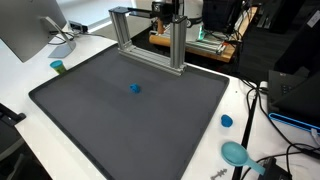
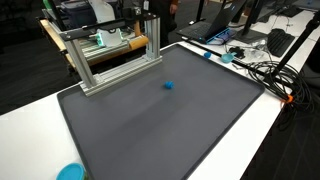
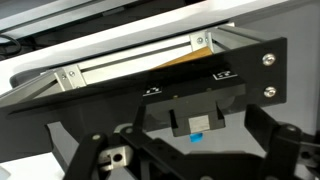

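Observation:
A small blue block (image 1: 135, 88) (image 2: 169, 85) lies alone near the middle of a dark grey mat (image 1: 120, 125) (image 2: 150, 125) in both exterior views. In the wrist view my gripper (image 3: 190, 150) is open, with its dark fingers (image 3: 92, 152) spread far apart and nothing between them. The blue block (image 3: 197, 138) shows small and distant between them, just under a black bracket (image 3: 200, 115). The arm (image 1: 165, 8) stands at the back, behind the aluminium frame; its gripper is hard to make out in the exterior views.
An aluminium frame (image 1: 150, 35) (image 2: 110, 55) stands on the mat's far edge. On the white table are a monitor (image 1: 30, 30), a teal cup (image 1: 57, 67), a blue cap (image 1: 226, 121), a teal scoop (image 1: 236, 152) and cables (image 2: 260, 70).

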You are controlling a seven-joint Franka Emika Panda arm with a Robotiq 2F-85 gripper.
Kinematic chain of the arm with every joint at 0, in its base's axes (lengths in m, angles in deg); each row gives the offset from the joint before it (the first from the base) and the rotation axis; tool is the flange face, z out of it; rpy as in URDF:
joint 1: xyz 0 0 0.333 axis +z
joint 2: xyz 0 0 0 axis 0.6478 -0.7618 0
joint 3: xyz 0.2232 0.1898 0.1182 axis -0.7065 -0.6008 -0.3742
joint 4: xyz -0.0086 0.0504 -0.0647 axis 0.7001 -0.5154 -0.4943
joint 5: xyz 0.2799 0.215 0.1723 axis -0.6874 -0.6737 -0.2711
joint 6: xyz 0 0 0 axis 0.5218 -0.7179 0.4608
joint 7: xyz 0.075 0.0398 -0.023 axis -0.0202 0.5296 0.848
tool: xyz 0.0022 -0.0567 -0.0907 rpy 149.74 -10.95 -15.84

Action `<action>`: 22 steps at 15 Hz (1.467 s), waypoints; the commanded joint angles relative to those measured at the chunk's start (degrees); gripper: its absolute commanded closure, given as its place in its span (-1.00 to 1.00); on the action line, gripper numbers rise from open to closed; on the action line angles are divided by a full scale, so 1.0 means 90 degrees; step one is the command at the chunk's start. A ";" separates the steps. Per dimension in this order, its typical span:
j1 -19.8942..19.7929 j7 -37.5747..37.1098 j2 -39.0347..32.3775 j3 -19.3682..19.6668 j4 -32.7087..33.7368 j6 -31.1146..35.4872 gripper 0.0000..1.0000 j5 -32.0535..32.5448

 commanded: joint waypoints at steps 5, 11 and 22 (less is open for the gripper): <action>0.0176 0.0050 -0.0262 -0.0295 -0.0040 0.0550 -1.00 0.0278; 0.0168 0.0247 -0.0426 -0.0093 -0.0040 0.0863 -0.94 0.0273; 0.0192 0.0598 -0.0055 0.0106 -0.0470 0.0832 -0.84 0.0279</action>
